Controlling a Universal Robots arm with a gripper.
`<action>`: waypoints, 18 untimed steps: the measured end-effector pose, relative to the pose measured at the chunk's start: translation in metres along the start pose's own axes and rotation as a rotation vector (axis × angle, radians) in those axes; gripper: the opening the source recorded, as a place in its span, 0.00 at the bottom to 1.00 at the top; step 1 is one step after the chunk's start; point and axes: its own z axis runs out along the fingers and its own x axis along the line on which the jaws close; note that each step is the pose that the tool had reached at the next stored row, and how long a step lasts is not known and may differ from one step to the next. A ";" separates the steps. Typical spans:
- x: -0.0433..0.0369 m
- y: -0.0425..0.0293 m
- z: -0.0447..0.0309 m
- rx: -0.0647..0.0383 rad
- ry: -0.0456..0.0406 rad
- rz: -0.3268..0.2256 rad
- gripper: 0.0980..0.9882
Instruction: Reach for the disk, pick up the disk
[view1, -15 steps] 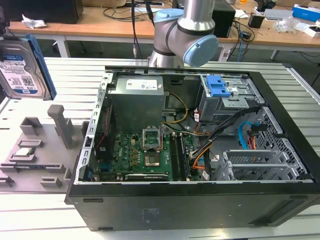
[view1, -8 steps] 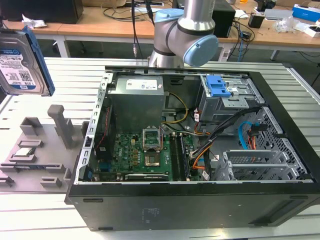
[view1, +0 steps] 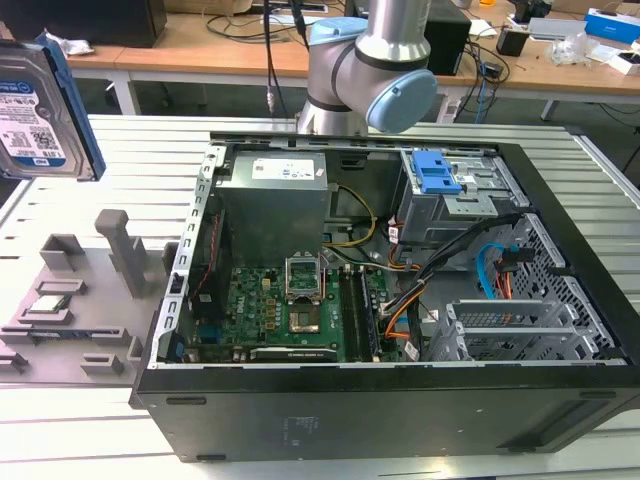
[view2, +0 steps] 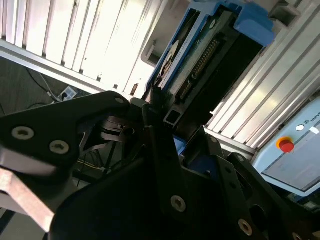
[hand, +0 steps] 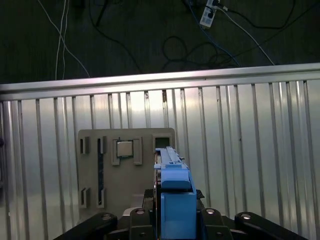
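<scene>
In the first wrist view, the disk (hand: 174, 200) appears edge-on, its blue side bracket facing the camera. It sits squarely in the gripper (hand: 173, 217), with dark gripper parts close on either flank. In the second wrist view, the fingers (view2: 156, 130) are narrow and pressed against the drive's sides, so I judge them to be holding it. The disk's long axis runs straight out from the wrist, past the fingertips. With nothing between the fingers and the drive, the reach looks done and the pick-up is under way.

In the exterior view the disk (view1: 40, 110) hangs clear of the slatted bench (view1: 120, 420) at the exterior view's left, label side showing. It is above the grey fixture tray (view1: 70, 300) and well apart from the open computer case (view1: 380, 410). The first wrist view shows that tray (hand: 95, 165) directly below, with a chip (hand: 125, 148) seated in it.
</scene>
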 end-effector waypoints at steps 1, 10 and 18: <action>0.0000 0.0000 -0.0012 0.000 0.0000 0.000 0.30; 0.0000 0.0006 -0.0185 0.000 0.0000 0.000 0.30; 0.0000 0.0012 -0.0352 0.000 0.0001 0.000 0.30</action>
